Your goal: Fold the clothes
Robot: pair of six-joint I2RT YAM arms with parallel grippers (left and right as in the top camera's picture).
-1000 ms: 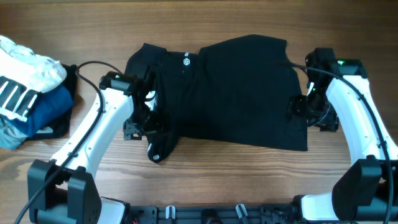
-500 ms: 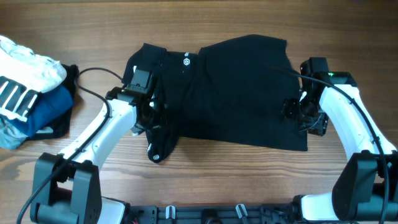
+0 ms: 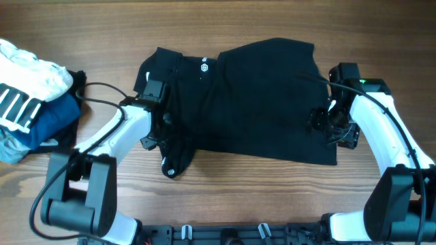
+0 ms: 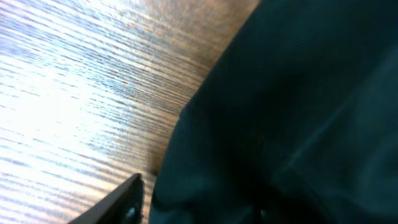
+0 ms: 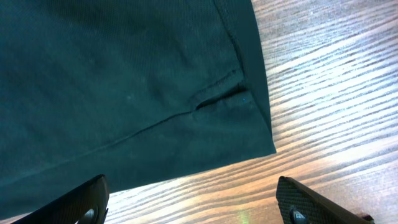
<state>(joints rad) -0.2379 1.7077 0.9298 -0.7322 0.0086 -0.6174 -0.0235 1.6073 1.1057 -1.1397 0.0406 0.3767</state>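
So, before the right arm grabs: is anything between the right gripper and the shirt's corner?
Nothing visible does. The right gripper hangs open above the shirt's hem corner, with only bare table beside it. The pile of other clothes lies far off at the table's left edge.

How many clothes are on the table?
5 that I can tell: the black T-shirt spread out in the middle, and at the far left a white striped garment lying on blue, black and grey-teal garments. More may hide under those.
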